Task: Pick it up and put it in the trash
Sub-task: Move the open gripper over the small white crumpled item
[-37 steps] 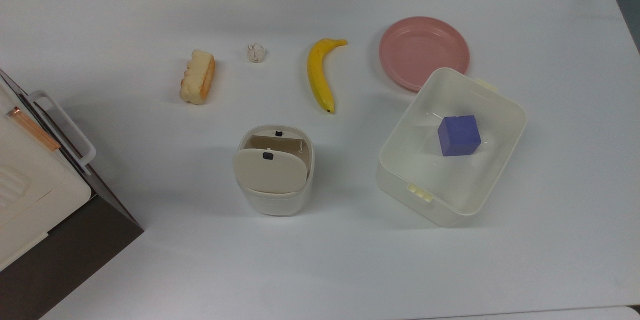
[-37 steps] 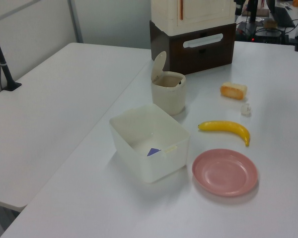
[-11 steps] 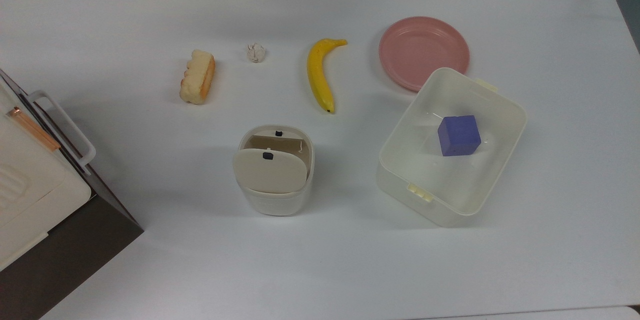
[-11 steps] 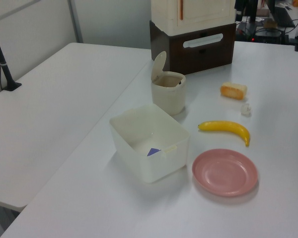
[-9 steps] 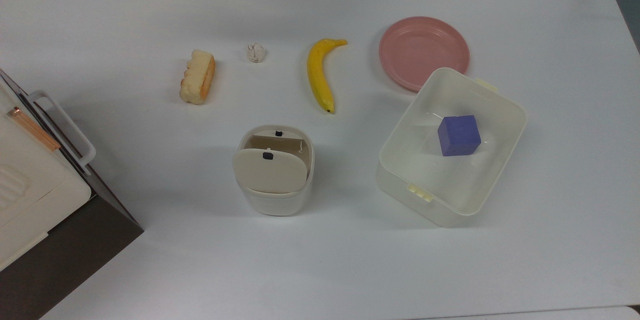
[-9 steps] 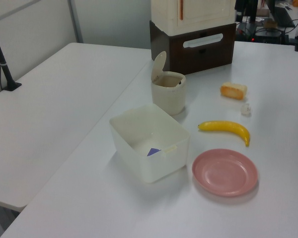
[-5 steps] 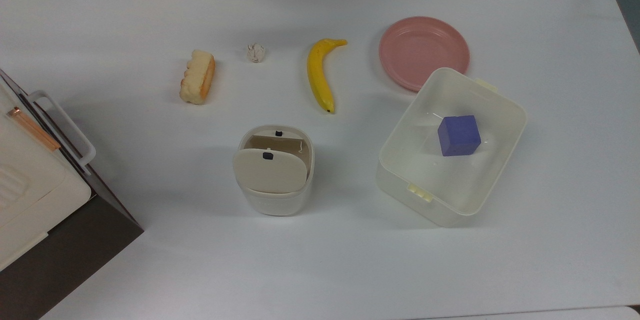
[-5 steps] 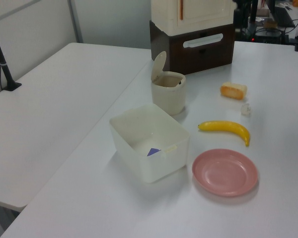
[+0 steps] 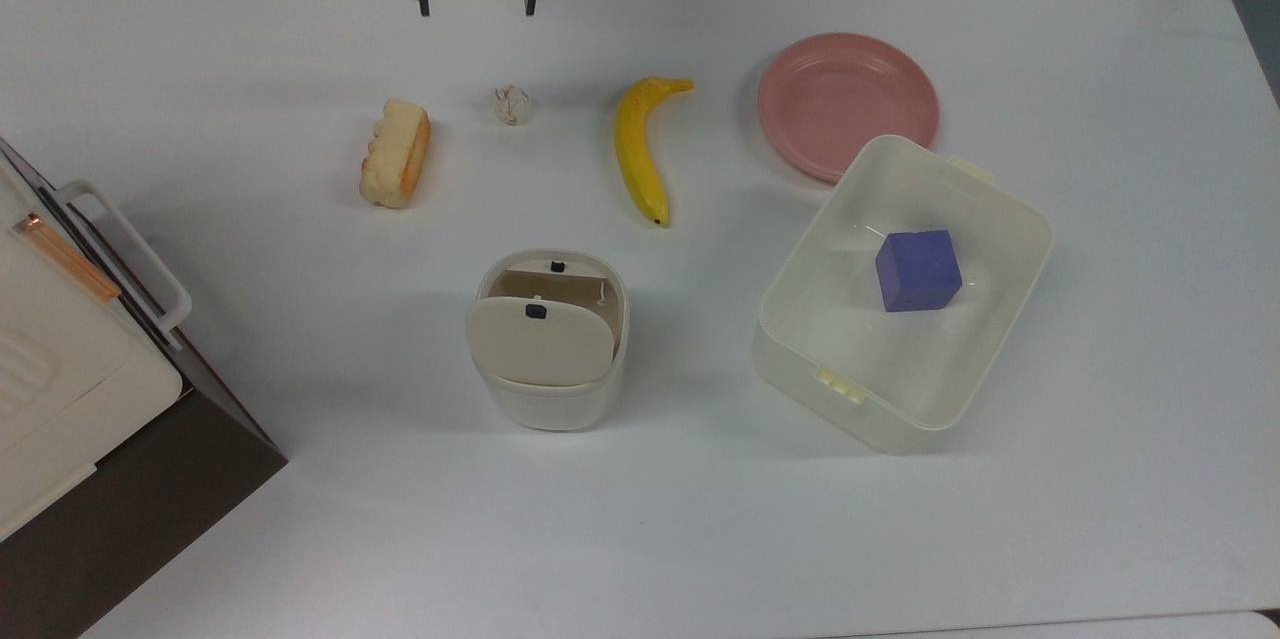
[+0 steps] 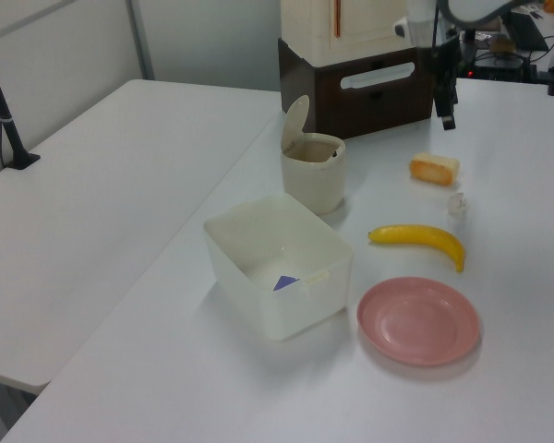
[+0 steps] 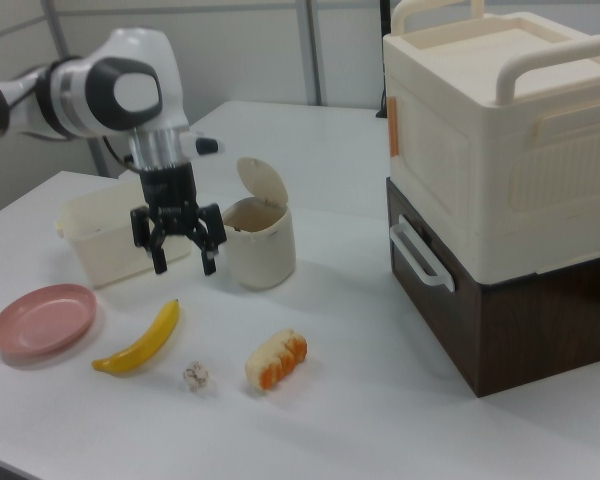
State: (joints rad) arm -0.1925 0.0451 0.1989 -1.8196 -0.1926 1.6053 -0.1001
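Gripper: black two-finger gripper [image 11: 184, 267] hangs above the tabletop, fingers spread wide, gripping nothing
Paper: tiny crumpled off-white paper ball [image 9: 511, 105] on white tabletop [image 9: 300, 519], between bread slice [image 9: 396, 153] and banana [image 9: 640, 147]
Bin: cream-white swing-lid plastic bin [image 9: 547, 339]; mid-table, apart

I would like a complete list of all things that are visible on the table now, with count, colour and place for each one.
paper ball: 1, off-white, between the bread slice and the banana
bread slice: 1, yellow-orange, at the top view's left of the paper ball
banana: 1, yellow, at the top view's right of the paper ball
plate: 1, pink, beside the tub
tub: 1, translucent white, at the top view's right
cube: 1, purple, inside the tub
trash bin: 1, cream-white, flap lid up, centre of the table
storage box: 1, cream upper part on a dark brown base, on the top view's left edge
table: 1, white
gripper: 1, black fingers, open, above the table beyond the paper ball
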